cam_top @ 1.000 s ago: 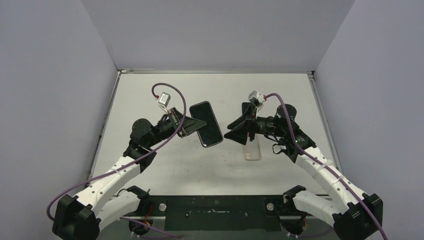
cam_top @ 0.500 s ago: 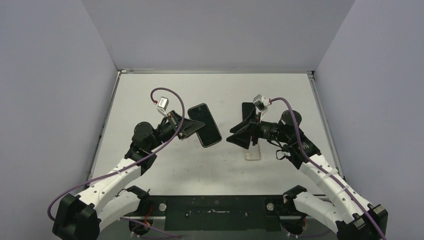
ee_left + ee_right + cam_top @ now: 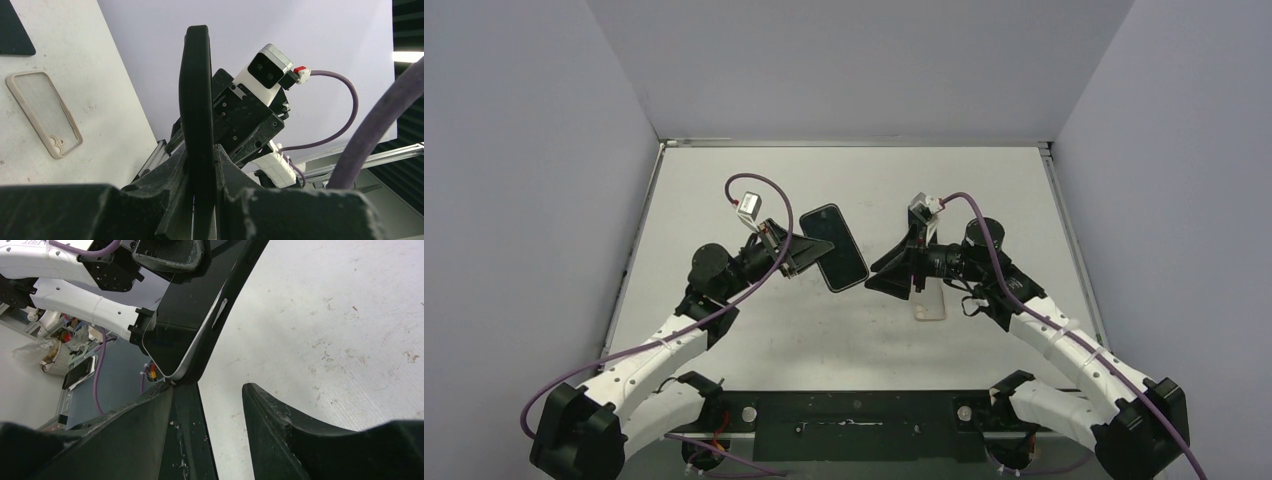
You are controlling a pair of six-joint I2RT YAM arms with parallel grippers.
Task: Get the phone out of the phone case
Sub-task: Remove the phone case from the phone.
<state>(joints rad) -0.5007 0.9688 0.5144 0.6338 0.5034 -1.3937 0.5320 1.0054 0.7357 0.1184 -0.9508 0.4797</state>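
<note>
So, on the table (image 3: 714, 190) a case (image 3: 930, 306) lies flat and empty. The right arm hangs right over it, so the top view only catches its near end. The left wrist view gets the whole case (image 3: 44, 114), pale rim and clear back, plus a corner of some dark flat thing (image 3: 12, 27) further along the table.

The phone (image 3: 836, 250) is up off the table, still in its black case and off to the empty one's left in the top view. The left gripper (image 3: 802, 252) has it pinched on one long side, fingers clamped tight against both faces. From above, its long axis runs diagonally from far-left to near-right, with the dark screen tipped up toward the camera. From the left wrist it's edge-on, standing straight up in the frame, and the right arm's camera (image 3: 263, 67) is just behind it.

The right gripper (image 3: 879, 278) is spread wide and holding nothing, with its mouth aimed at the phone's near-right corner. In its own wrist view that corner sits right by one finger (image 3: 150, 430), but I can't tell if they actually touch.
</note>
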